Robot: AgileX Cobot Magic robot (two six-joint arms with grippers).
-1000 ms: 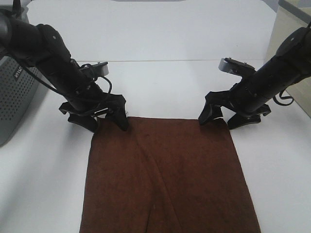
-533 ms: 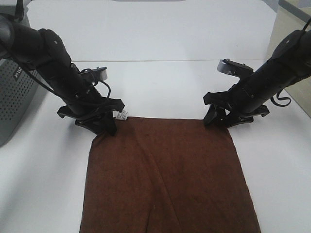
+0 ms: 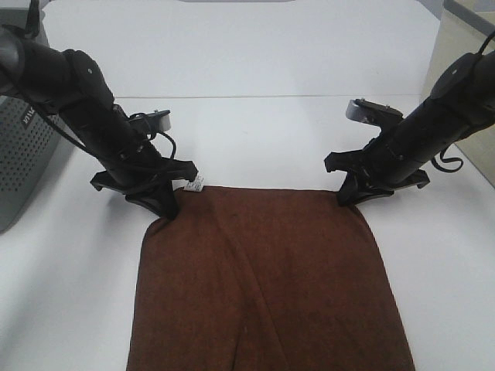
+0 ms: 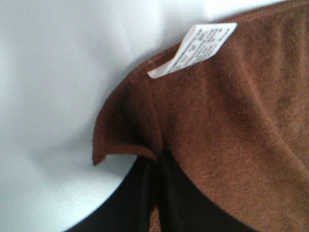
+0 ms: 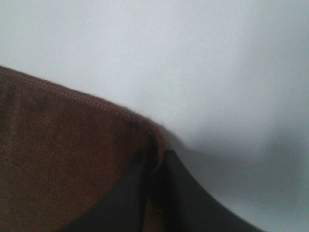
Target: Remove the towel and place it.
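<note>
A grey perforated basket [image 3: 19, 158] sits at nine o'clock from the left gripper [image 3: 164, 204], apart from it. A beige panel [image 3: 456, 54] stands at one o'clock from the right gripper [image 3: 349, 193]. Bare white table [image 3: 263, 131] spreads toward twelve o'clock. Each gripper is pinched on a far corner of the brown towel [image 3: 271, 286], which lies flat toward six o'clock, its near end cut off. Its white tag [image 3: 196, 183] sticks out beside the left gripper.

The white desk [image 3: 263, 62] fills the view, with a faint seam crossing it from side to side. A grey perforated basket [image 3: 23, 166] sits at the desk's left edge, only partly in view. A pale beige panel [image 3: 452, 39] stands at the desk's far right corner.
</note>
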